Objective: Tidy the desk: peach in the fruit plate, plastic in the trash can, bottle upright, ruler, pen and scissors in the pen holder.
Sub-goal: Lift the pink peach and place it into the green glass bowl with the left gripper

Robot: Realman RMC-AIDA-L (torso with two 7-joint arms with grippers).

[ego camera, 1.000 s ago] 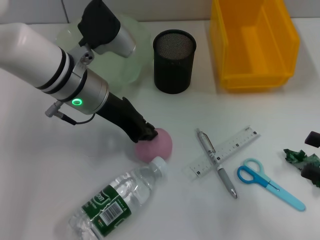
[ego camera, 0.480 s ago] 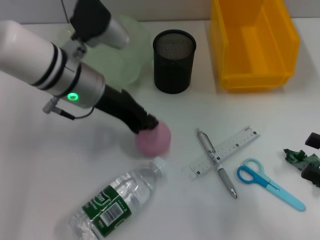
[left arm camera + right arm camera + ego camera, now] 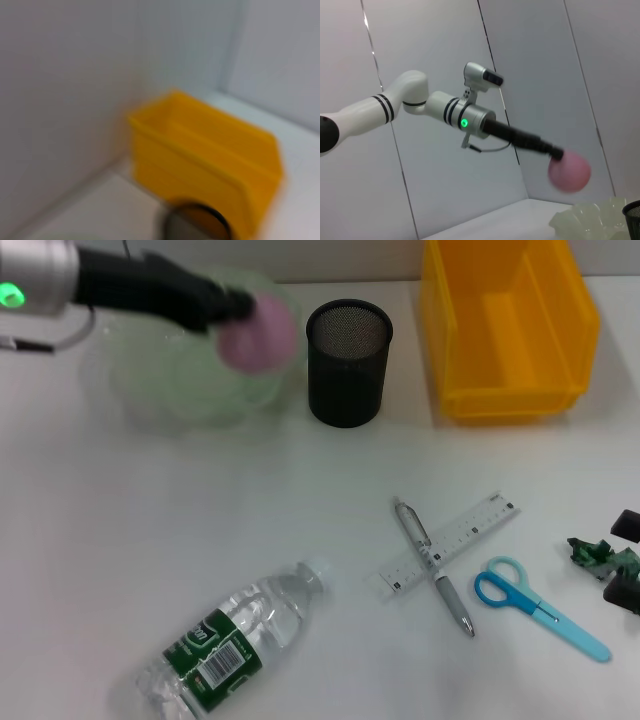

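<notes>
- Since a second ago the left gripper (image 3: 238,308) has carried the peach (image 3: 256,332) up from the table beside the bottle's cap to above the fruit plate (image 3: 165,380); its fingers are clamped on the pink fruit.
- Left to right on the white table (image 3: 330,480): one pale green plate, one lying bottle (image 3: 228,638), one black mesh pen holder (image 3: 347,362), one pen (image 3: 434,566) crossed over one ruler (image 3: 450,541), one yellow trash can (image 3: 506,325), one pair of blue scissors (image 3: 540,608), one crumpled green plastic (image 3: 604,556).
- The right gripper (image 3: 626,562) sits at the far right edge by the plastic; it is partly open.
- Only the right wrist view shows the peach clear above the plate, against grey wall panels; the left wrist view shows only the can and holder rim.
</notes>
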